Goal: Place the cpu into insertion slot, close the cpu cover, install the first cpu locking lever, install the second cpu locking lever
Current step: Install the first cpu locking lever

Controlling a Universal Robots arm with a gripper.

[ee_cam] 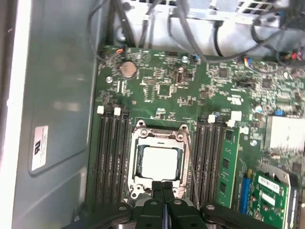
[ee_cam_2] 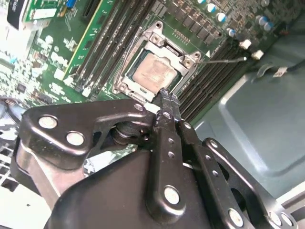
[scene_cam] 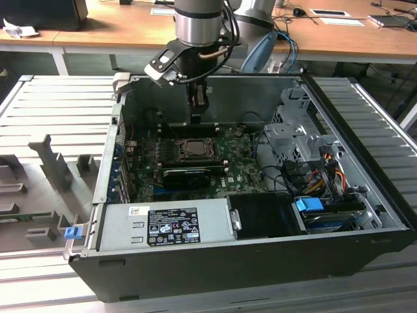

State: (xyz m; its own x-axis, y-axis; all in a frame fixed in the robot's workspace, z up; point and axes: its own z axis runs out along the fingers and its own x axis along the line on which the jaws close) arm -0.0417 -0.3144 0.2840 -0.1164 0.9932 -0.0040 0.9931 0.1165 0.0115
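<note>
The cpu (ee_cam: 159,162) is a pale square chip lying flat in the insertion slot (ee_cam: 134,168) on the green motherboard; it also shows in the second wrist view (ee_cam_2: 155,71) and in the exterior view (scene_cam: 194,149). The cpu cover (ee_cam: 160,135), a metal frame, lies down around the chip. A thin wire lever (ee_cam_2: 228,59) runs along one side of the socket. My gripper (ee_cam: 162,187) is shut with nothing between its fingers. It hangs just above the socket's edge, seen in both wrist views (ee_cam_2: 164,94) and at the case's back wall in the exterior view (scene_cam: 197,119).
Black memory slots (ee_cam: 110,157) flank the socket on both sides. A long black card (scene_cam: 187,176) lies in front of the socket. A grey power supply (scene_cam: 163,225) fills the case front, with a drive cage (scene_cam: 293,140) and cables at the exterior view's right.
</note>
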